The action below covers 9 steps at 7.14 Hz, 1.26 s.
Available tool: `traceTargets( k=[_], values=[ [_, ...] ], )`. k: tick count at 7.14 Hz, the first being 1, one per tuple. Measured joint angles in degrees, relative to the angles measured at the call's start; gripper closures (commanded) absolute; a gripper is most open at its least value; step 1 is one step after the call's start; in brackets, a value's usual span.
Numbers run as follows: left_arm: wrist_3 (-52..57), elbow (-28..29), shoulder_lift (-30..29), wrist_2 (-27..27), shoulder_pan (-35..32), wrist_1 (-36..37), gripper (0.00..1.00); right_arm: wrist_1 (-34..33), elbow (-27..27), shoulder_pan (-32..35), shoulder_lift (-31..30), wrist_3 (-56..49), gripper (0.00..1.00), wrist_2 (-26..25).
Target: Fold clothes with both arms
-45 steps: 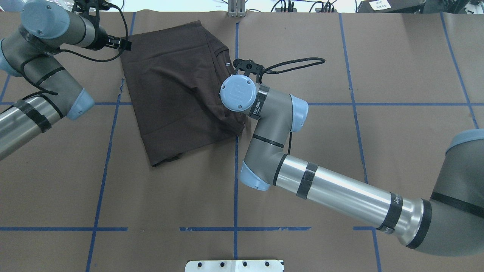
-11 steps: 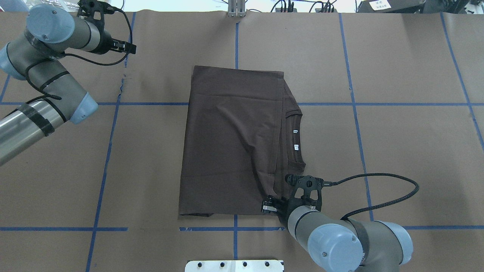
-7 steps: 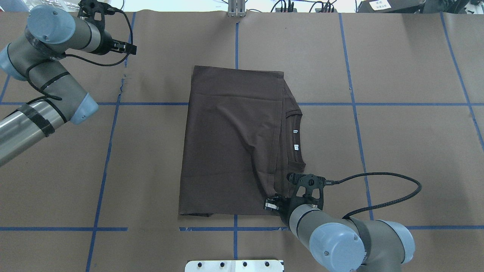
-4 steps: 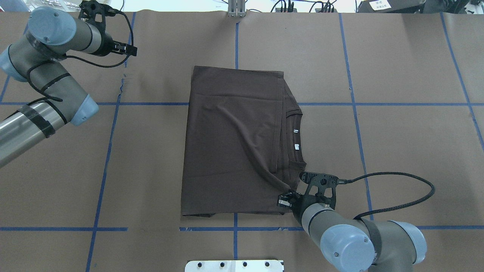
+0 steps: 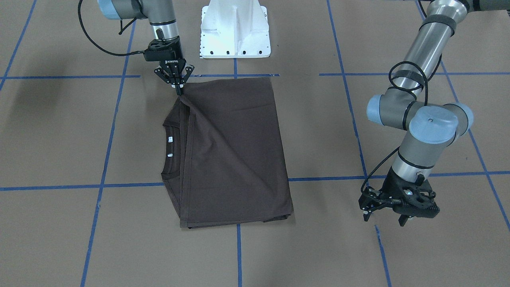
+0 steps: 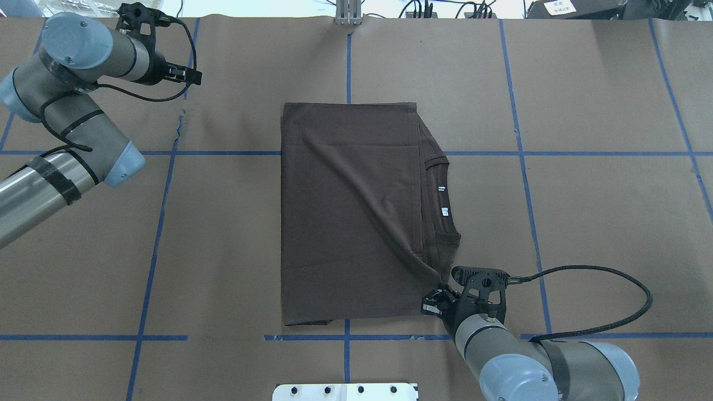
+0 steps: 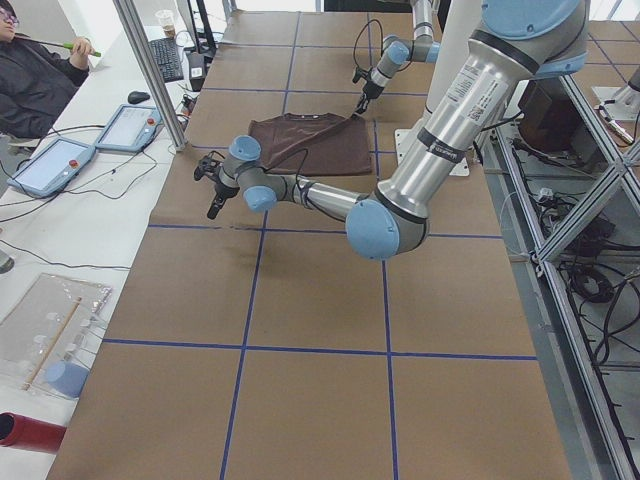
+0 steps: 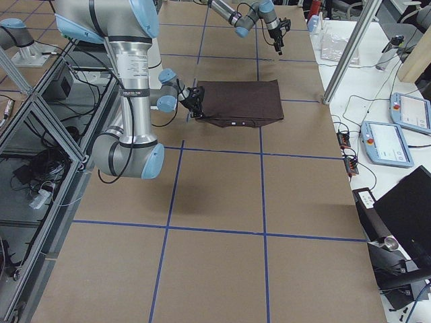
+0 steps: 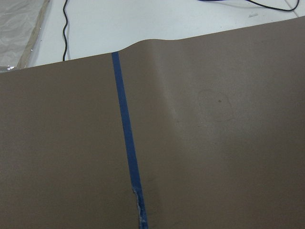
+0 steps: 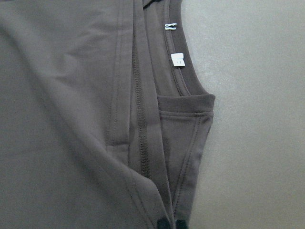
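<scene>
The dark brown T-shirt [image 6: 351,211] lies folded into a rectangle at the table's middle. Its collar with white tags [image 6: 443,200] sticks out on the right side. My right gripper [image 6: 439,291] is shut on the shirt's near right corner and pulls a ridge of cloth taut; the front view [image 5: 179,91] shows it too. In the right wrist view its fingertips [image 10: 164,224] pinch the layered hem. My left gripper [image 5: 384,218] is open and empty, low over bare paper at the far left [image 6: 191,75], away from the shirt.
The table is covered with brown paper marked by blue tape lines [image 6: 346,337]. The white base plate [image 6: 345,391] sits at the near edge. A tape line is torn near the left gripper [image 9: 139,205]. An operator [image 7: 30,80] and tablets [image 7: 55,165] are beyond the far edge.
The shirt went from the far left to the table's middle. In the last second my right gripper has pulled its corner to the right, shifting the shirt slightly. The left arm has barely moved.
</scene>
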Motion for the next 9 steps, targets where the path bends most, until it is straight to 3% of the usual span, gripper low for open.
traceTargets(
  k=[1,3,5,6,7,9],
  values=[
    [-0.33,-0.30,-0.02,-0.02,0.09,0.00,0.00,-0.27,0.54,-0.09,-0.05,-0.24,0.00,-0.01],
    [-4.08,-3.83,0.76,-1.45,1.17,0.19,0.00,0.13,4.27,2.21,-1.25,-0.80,0.00,4.58],
    [-14.80,-14.21,5.67,-4.69,5.31,0.40,0.00,0.91,9.52,5.85,-2.43,-0.39,0.00,10.18],
    [-21.93,-20.88,9.45,-4.49,8.89,0.43,0.07,3.12,10.81,6.66,-3.06,0.17,0.00,11.15],
    [-29.90,-27.59,13.48,-2.35,13.58,0.50,0.25,6.38,11.16,7.22,-4.05,1.02,0.00,11.56],
    [-46.93,-37.72,19.84,7.14,26.59,1.16,0.44,8.52,10.87,8.78,-4.80,2.47,0.00,11.85]
  ],
)
